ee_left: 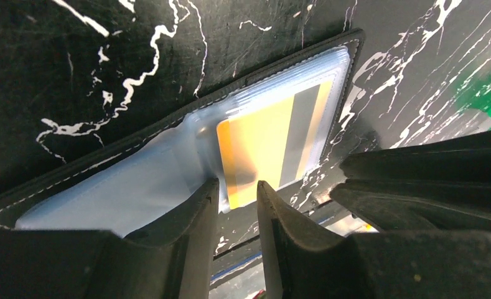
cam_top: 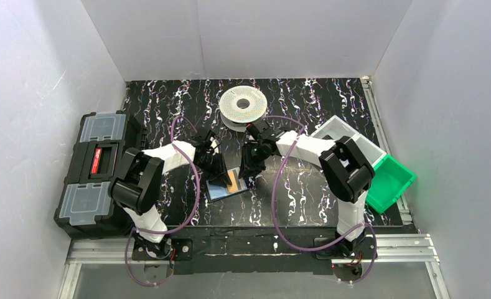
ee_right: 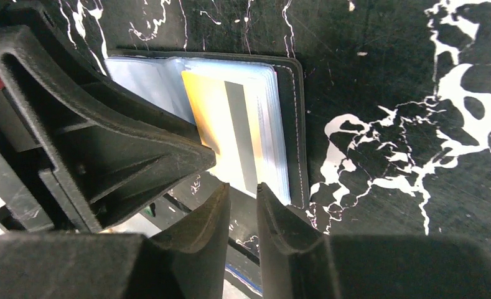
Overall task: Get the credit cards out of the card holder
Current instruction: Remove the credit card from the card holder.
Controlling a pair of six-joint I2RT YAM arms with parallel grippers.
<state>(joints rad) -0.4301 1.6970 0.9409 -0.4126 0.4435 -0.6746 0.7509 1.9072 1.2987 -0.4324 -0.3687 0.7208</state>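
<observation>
The card holder (cam_top: 221,192) lies open on the black marbled table, its bluish sleeves up (ee_left: 137,180) (ee_right: 289,124). An orange-yellow credit card (ee_left: 261,149) (ee_right: 215,118) (cam_top: 233,181) with a grey stripe sits in the sleeves. My left gripper (ee_left: 238,185) (cam_top: 221,176) stands at the holder's near edge, jaws a narrow gap apart, one finger over the sleeve, the card's near end and table showing between them. My right gripper (ee_right: 243,187) (cam_top: 249,173) is beside it at the card's end, jaws also narrowly apart with nothing seen between. No other card shows.
A big black toolbox (cam_top: 96,174) stands at the left table edge. A white spool (cam_top: 243,106) lies at the back centre. A white bin (cam_top: 348,140) and a green bin (cam_top: 389,184) sit at the right. White walls enclose the table.
</observation>
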